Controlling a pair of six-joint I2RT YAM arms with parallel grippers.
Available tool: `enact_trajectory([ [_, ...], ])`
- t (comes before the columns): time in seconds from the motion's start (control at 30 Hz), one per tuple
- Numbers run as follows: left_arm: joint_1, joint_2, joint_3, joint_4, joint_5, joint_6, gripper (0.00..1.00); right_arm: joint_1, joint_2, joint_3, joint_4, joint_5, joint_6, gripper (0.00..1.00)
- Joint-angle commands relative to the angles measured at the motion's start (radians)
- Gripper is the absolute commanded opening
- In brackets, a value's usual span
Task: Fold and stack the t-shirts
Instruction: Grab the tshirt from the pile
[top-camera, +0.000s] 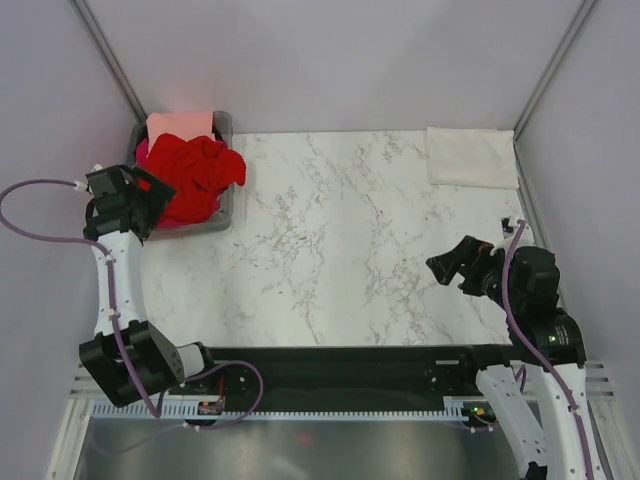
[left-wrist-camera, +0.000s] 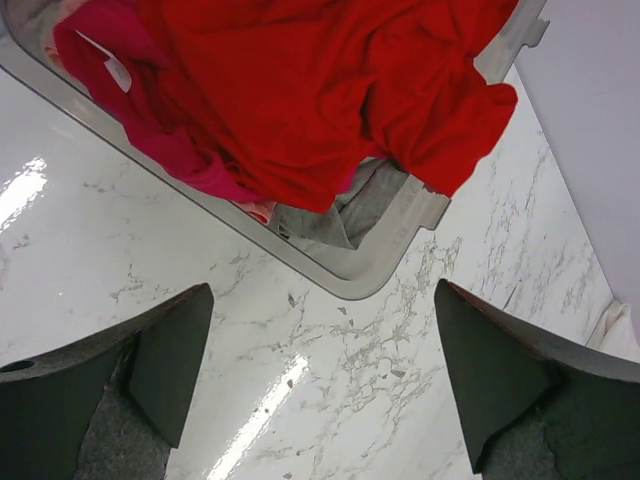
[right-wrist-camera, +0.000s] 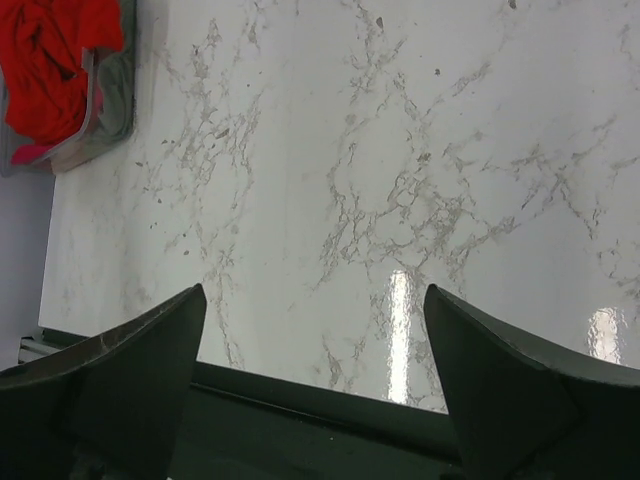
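The left jaws are standing wide open with nothing between them, hovering over the marble surface (top-camera: 350, 240). Just ahead of their tips a grey bin (left-wrist-camera: 395, 245) is sitting, its rounded corner pointing back toward the gap between the jaws. A bright red t-shirt (left-wrist-camera: 330, 90) is lying crumpled on top of the bin's contents, with one fold spilling over the rim ahead and to the right of the jaws. A magenta-pink t-shirt (left-wrist-camera: 150, 135) is lying under it, ahead and to the left, with a small white tag (left-wrist-camera: 116, 71) showing on its cloth. In the top view a peach t-shirt (top-camera: 180, 125) is resting at the bin's far end, beyond the red one.

The right jaws are also spread open and gripping nothing, hanging above bare surface. The bin is lying well apart from them, far ahead and to their left. A folded cream-white t-shirt (top-camera: 470, 157) is lying flat on the surface, well beyond the right jaws.
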Motion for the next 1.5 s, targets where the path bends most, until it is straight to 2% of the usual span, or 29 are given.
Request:
enact_trajectory([
  [0.0,-0.004,0.063,0.074,0.033,0.058,0.014,1.00,0.001,0.004,0.020,-0.044,-0.007,-0.018,0.98],
  [0.1,-0.016,0.141,0.150,0.027,0.059,0.038,1.00,0.002,0.009,-0.001,-0.050,0.027,-0.032,0.98],
  [0.23,-0.046,0.261,0.258,0.036,-0.006,0.075,1.00,0.002,0.046,-0.038,-0.041,0.041,-0.033,0.98],
  [0.53,-0.106,0.565,0.571,0.029,-0.091,0.146,0.97,0.001,0.105,-0.138,0.105,-0.138,-0.020,0.98],
  [0.7,-0.180,0.784,0.803,-0.034,-0.227,0.251,0.95,-0.001,0.124,-0.140,0.151,-0.177,-0.013,0.98],
  [0.87,-0.195,0.892,0.863,-0.070,-0.319,0.229,0.89,0.002,0.148,-0.146,0.151,-0.160,-0.035,0.98],
  [0.97,-0.195,0.924,0.866,-0.071,-0.333,0.236,0.82,0.001,0.155,-0.158,0.151,-0.158,-0.040,0.98],
  [1.07,-0.194,0.933,0.865,-0.076,-0.358,0.256,0.71,0.002,0.155,-0.170,0.162,-0.157,-0.035,0.98],
  [1.17,-0.195,0.923,0.877,-0.088,-0.356,0.269,0.34,0.002,0.159,-0.173,0.166,-0.157,-0.029,0.98],
  [1.2,-0.194,0.915,0.881,-0.091,-0.358,0.267,0.06,0.001,0.159,-0.170,0.166,-0.158,-0.029,0.98],
  [1.23,-0.195,0.901,0.883,-0.094,-0.364,0.259,0.02,0.001,0.158,-0.169,0.165,-0.158,-0.029,0.98],
  [1.37,-0.209,0.779,0.895,-0.111,-0.336,0.201,0.02,0.002,0.144,-0.158,0.160,-0.158,-0.012,0.98],
  [1.47,-0.273,0.665,0.938,-0.116,-0.324,0.161,0.02,0.001,0.135,-0.121,0.134,-0.154,0.000,0.98],
])
